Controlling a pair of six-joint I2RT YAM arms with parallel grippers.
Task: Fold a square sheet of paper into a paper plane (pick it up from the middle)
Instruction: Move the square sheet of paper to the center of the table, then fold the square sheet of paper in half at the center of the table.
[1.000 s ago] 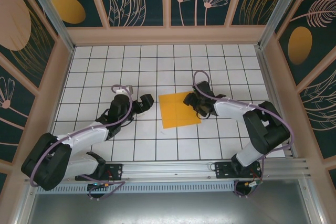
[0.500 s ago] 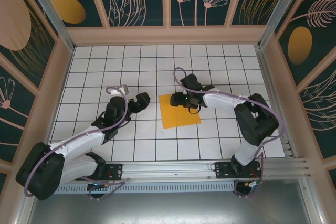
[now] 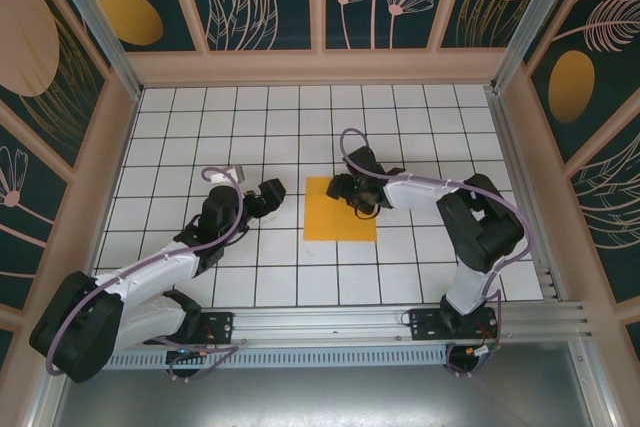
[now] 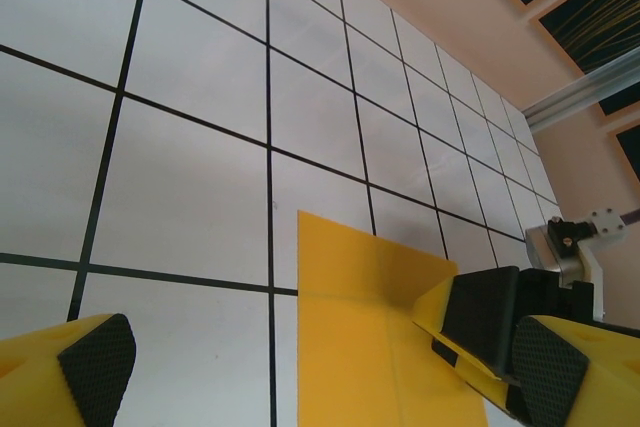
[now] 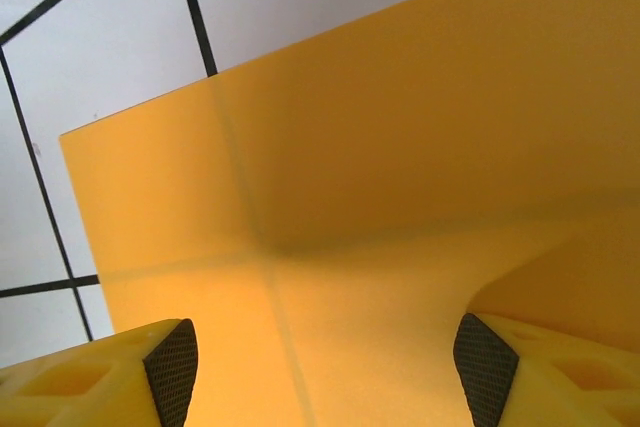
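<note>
So the thin orange-yellow square sheet of paper (image 3: 338, 217) is lying flat on the white table (image 3: 200, 127) with black grid lines, pretty much dead centre between the two arms. It's nowhere near a plane yet, though in the right wrist view you can see faint crease lines (image 5: 268, 277) crossing near its middle.

The right gripper (image 3: 352, 191) is down low over the far part of the sheet, a bit right of centre. From its own camera the jaws are spread fairly wide, a black pad (image 5: 172, 367) on either side with only paper beneath and nothing pinched. My guess is it's moving slowly there on purpose. The task says to pick up from the middle, and the crossing creases sit just ahead of the fingers, so it looks lined up to press down and pinch the paper there. Whether the pads are actually touching the sheet, I can't tell.

The left gripper (image 3: 270, 194) sits just beside the sheet's left edge, off the paper, jaws as wide as they go and holding nothing. Its wrist view looks across a corner of the sheet. It reads to me like a waiting helper, ready to pin or take an edge once the paper comes up. Thin paper flat on a smooth table is a pain to grab, so a slip wouldn't shock me.
</note>
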